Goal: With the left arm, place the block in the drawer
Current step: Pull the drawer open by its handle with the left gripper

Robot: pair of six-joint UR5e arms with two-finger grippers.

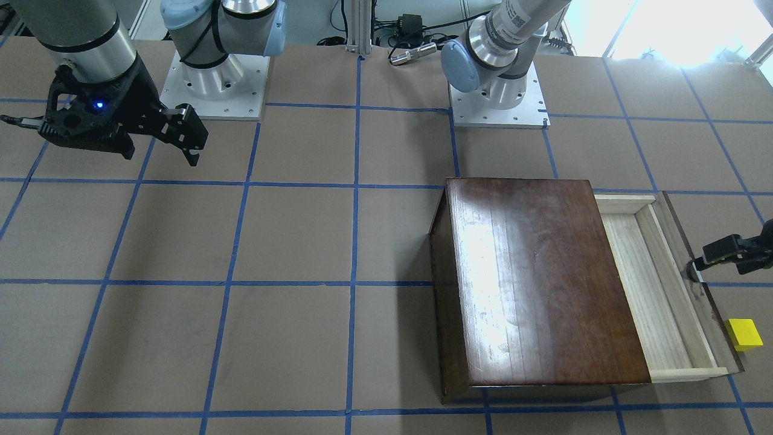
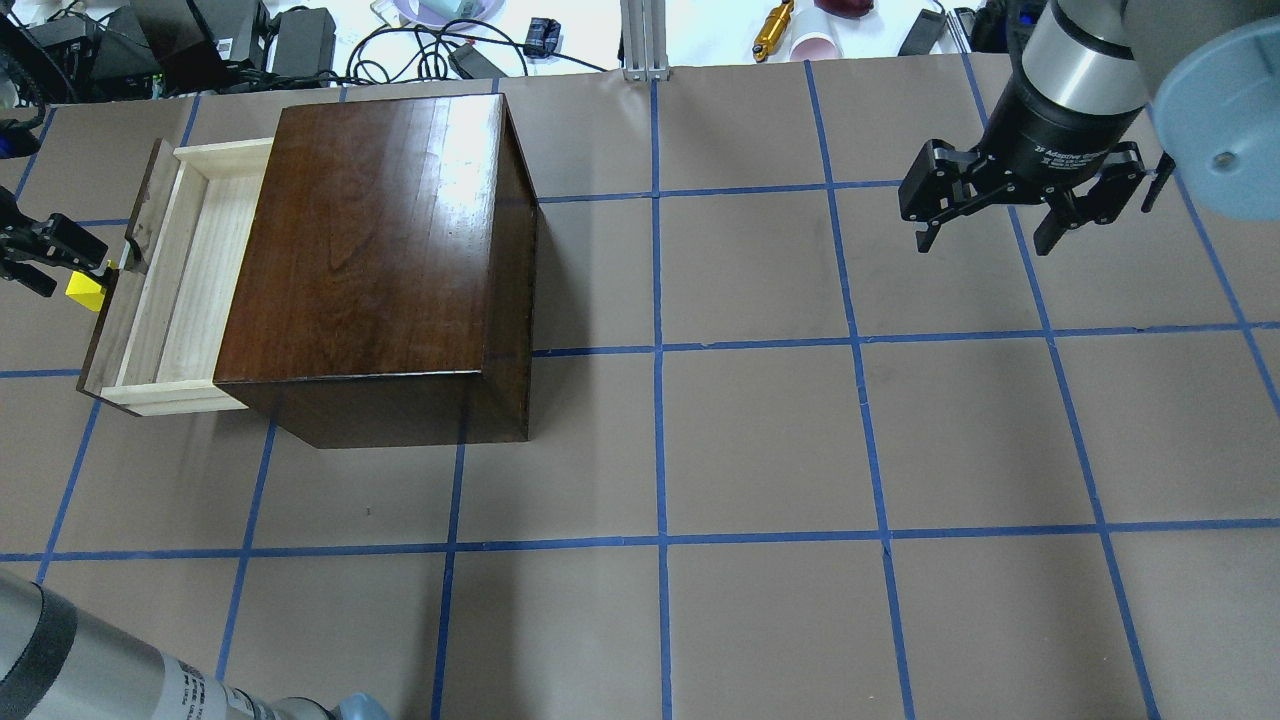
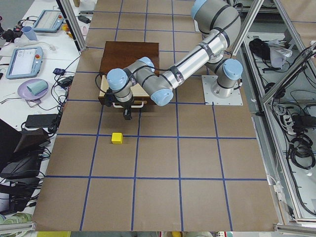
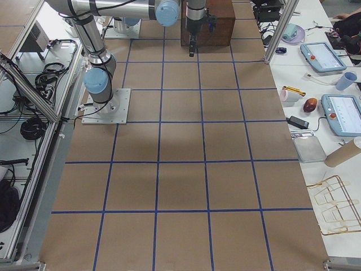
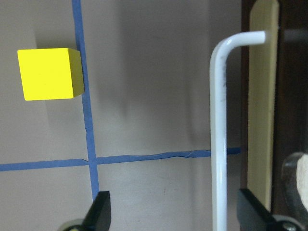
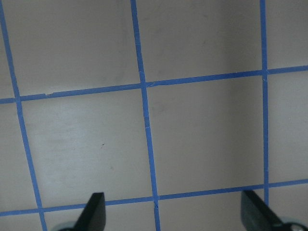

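At the open drawer front, left gripper hangs jaws spread, holding nothing. The block sits on the table at its 10 o'clock in wrist view. Pick comes next: shift over, descend, close.

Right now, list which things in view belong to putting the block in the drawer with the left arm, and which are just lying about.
Job in hand: yellow block; open drawer; white drawer handle; dark wooden box; left gripper, open.

Lying about: right gripper, open over bare table; pink cup; gold cylinder; teach pendant.
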